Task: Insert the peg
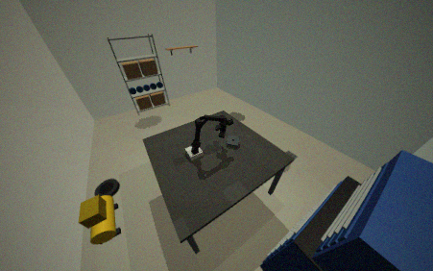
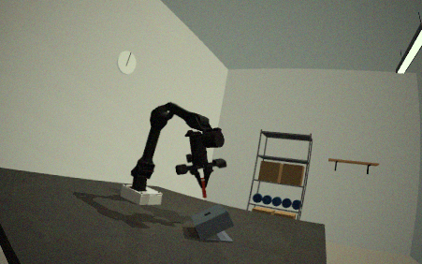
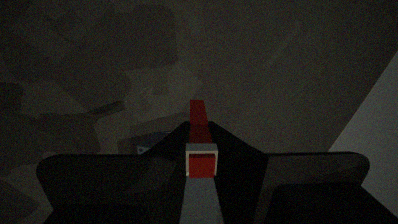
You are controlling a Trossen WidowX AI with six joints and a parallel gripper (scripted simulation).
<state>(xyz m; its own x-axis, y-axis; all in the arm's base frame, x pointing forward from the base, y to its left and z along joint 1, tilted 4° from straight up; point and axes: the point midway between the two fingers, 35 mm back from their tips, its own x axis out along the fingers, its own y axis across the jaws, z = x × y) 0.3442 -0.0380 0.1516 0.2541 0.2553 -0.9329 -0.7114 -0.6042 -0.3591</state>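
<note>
A slim red peg (image 2: 204, 191) (image 3: 198, 112) with flat sides is held between the fingers of my gripper (image 2: 203, 180) (image 3: 198, 127), which is shut on it. The peg points down with a slight tilt in the exterior view, its lower end clear of everything. In the wrist view a pale square outline frames its near end. The blue-grey sloped panel (image 1: 233, 139) (image 2: 214, 224) stands on the table below the peg. Its small dark slot-like hole (image 2: 207, 213) shows on the upper face. The gripper is above the panel, apart from it. The hole's depth is hidden.
The arm's white base (image 1: 193, 153) (image 2: 141, 195) sits on the dark table (image 1: 221, 192) (image 2: 47, 206). A shelf rack (image 1: 141, 79) (image 2: 281, 173) stands beyond the table. A yellow object (image 1: 102, 218) and large blue shapes (image 1: 408, 207) are off the table in the top view.
</note>
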